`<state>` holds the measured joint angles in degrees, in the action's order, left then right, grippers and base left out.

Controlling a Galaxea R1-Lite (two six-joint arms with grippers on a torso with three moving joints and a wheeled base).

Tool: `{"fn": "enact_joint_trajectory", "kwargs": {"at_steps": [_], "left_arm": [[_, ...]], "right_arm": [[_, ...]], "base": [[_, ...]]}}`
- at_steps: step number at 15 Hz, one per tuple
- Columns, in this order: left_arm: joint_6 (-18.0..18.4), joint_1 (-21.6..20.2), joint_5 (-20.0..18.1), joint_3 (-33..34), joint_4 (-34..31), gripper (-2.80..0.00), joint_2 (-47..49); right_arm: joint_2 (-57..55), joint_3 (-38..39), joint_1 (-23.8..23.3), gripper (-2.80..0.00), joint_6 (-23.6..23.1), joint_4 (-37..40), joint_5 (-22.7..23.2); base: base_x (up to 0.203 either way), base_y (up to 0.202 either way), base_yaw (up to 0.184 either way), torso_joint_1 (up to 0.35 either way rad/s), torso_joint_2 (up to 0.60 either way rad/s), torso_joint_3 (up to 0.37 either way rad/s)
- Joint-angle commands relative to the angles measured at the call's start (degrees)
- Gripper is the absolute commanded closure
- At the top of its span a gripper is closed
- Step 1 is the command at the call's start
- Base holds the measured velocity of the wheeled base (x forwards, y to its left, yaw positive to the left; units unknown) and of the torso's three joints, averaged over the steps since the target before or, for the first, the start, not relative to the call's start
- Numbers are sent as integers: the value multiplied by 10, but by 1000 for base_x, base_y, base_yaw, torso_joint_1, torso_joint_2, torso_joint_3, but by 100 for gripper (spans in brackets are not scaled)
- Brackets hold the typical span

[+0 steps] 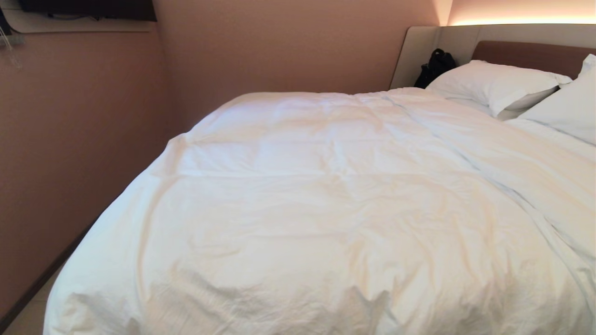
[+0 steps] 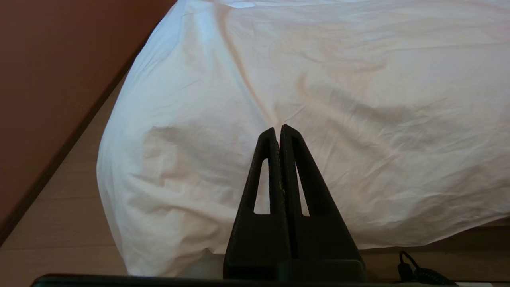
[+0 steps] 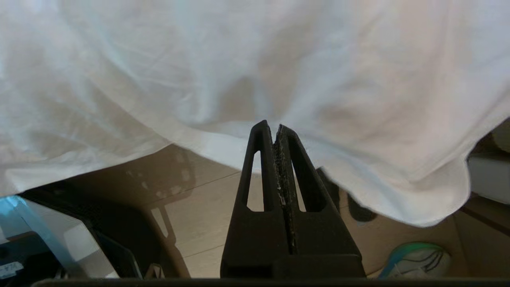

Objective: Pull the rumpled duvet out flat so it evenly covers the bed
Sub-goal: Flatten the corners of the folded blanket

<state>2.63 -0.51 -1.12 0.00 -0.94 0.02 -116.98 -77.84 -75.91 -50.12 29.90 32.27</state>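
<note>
Two tools both have their fingers pressed together, gripping nothing. The left tool (image 2: 279, 128) points at the duvet (image 1: 326, 209) near the bed's foot corner; the right tool (image 3: 271, 126) sits just below its hanging edge. That duvet covers the bed (image 1: 531, 53), reaching two pillows (image 1: 493, 83).

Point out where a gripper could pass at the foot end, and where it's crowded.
Free: bare floor under the duvet hem, and the floor strip between duvet and wall. Crowded: the pillows and black bag by the headboard.
</note>
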Motion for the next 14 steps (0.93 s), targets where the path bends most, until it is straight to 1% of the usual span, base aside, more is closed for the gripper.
{"fn": "enact_joint_trajectory", "kwargs": {"at_steps": [1,4,5,10,12,14], "left_arm": [[0,0,0,0,0,0,0],[0,0,0,0,0,0,0],[0,0,0,0,0,0,0],[0,0,0,0,0,0,0],[0,0,0,0,0,0,0],[0,0,0,0,0,0,0]], "right_arm": [[-32,-19,0,0,2,2,3],[-35,-35,0,0,12,2,3],[-26,-42,0,0,23,2,3],[4,-45,0,0,51,8,3],[3,-46,0,0,51,21,3],[-8,-65,3,0,51,57,6]], "base": [[0,0,0,0,0,0],[0,0,0,0,0,0],[0,0,0,0,0,0],[0,0,0,0,0,0],[0,0,0,0,0,0],[0,0,0,0,0,0]]}}
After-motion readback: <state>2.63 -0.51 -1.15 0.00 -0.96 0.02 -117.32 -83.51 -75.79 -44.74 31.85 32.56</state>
